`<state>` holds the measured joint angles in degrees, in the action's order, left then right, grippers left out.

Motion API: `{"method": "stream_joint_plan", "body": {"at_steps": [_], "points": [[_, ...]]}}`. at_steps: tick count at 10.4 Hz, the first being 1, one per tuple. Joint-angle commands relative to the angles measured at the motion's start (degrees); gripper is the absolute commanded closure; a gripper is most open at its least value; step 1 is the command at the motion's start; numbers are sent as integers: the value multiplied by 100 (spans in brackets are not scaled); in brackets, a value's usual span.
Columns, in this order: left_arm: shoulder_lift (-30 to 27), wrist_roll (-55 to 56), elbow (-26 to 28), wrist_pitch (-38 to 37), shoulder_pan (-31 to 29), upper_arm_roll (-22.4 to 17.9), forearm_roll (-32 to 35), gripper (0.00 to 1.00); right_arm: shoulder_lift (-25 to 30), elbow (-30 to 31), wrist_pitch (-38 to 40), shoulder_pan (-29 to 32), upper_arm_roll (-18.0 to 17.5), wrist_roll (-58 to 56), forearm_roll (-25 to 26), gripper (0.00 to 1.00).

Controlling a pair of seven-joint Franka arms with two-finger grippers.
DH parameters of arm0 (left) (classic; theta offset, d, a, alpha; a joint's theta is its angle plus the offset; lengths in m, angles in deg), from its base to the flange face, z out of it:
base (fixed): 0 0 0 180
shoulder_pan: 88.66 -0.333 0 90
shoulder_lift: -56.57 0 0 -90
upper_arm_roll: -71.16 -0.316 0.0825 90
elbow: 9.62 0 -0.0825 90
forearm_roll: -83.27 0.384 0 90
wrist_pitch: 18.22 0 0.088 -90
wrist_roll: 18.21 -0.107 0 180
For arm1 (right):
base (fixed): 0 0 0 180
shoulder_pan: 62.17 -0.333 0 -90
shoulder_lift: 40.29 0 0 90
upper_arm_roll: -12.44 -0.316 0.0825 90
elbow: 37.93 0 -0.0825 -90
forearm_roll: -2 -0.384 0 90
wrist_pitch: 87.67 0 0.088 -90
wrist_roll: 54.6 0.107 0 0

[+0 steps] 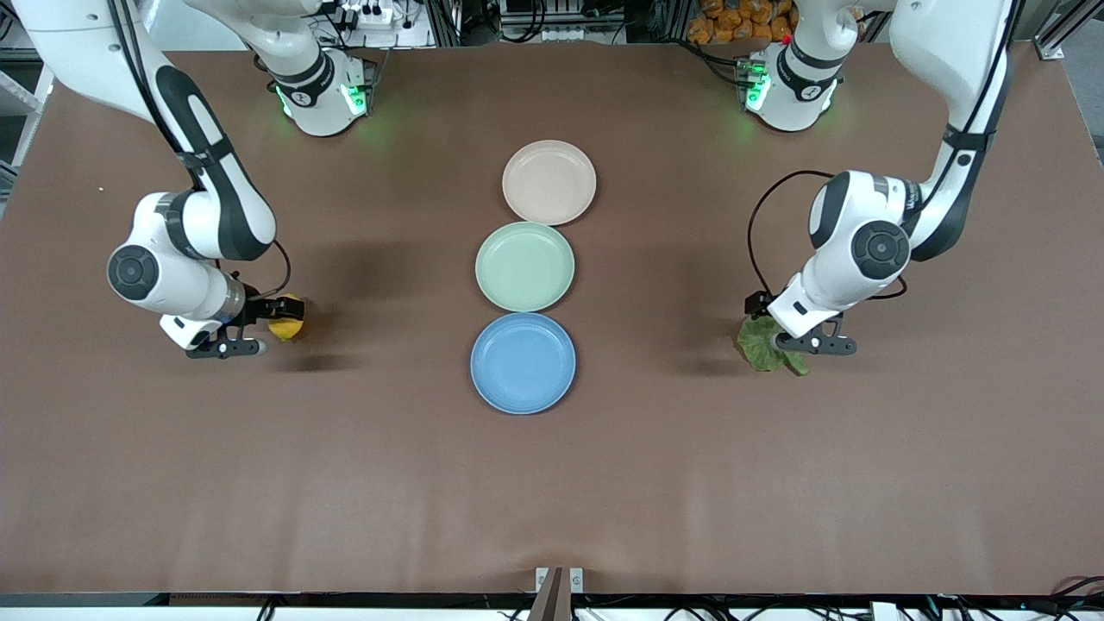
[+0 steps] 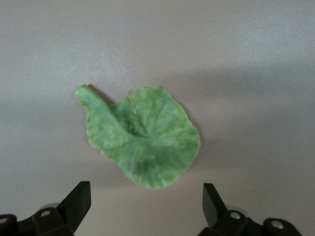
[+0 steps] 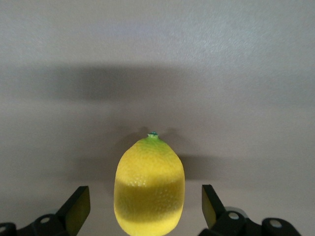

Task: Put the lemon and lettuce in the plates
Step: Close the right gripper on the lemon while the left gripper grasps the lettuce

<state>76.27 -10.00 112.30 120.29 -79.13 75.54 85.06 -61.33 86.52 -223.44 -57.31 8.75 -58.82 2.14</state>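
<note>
Both claws low, open.

Three plates in a row mid-table, produce lying at each end.

The pink-beige plate lies farthest from the front camera, the mint green plate between, the blue plate nearest. The lemon lies toward the right arm's end, the lettuce toward the left arm's.

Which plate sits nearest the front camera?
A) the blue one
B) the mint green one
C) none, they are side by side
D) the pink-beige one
A: the blue plate lies lowest in the front view, below the mint green plate and the pink-beige plate.
</note>
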Motion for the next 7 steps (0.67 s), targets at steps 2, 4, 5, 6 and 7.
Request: {"method": "stream_joint_plan", "body": {"at_steps": [2, 4, 5, 6, 7], "points": [[524, 6, 7, 885, 233, -156, 120, 0, -234, 62, -125, -3, -18, 44, -84, 0], [727, -12, 33, 1177, 374, -332, 129, 0, -235, 27, -134, -3, -18, 36, -84, 0], [763, -3, 33, 1195, 383, -350, 216, 0, -252, 18, -125, -3, -18, 36, -84, 23], [780, -3, 42, 1204, 374, -359, 338, 0, -252, -17, -64, -3, -9, 36, -84, 43], [798, -12, 60, 1282, 374, -385, 366, 10, -252, -43, -38, -3, -9, 18, -84, 52]]}}
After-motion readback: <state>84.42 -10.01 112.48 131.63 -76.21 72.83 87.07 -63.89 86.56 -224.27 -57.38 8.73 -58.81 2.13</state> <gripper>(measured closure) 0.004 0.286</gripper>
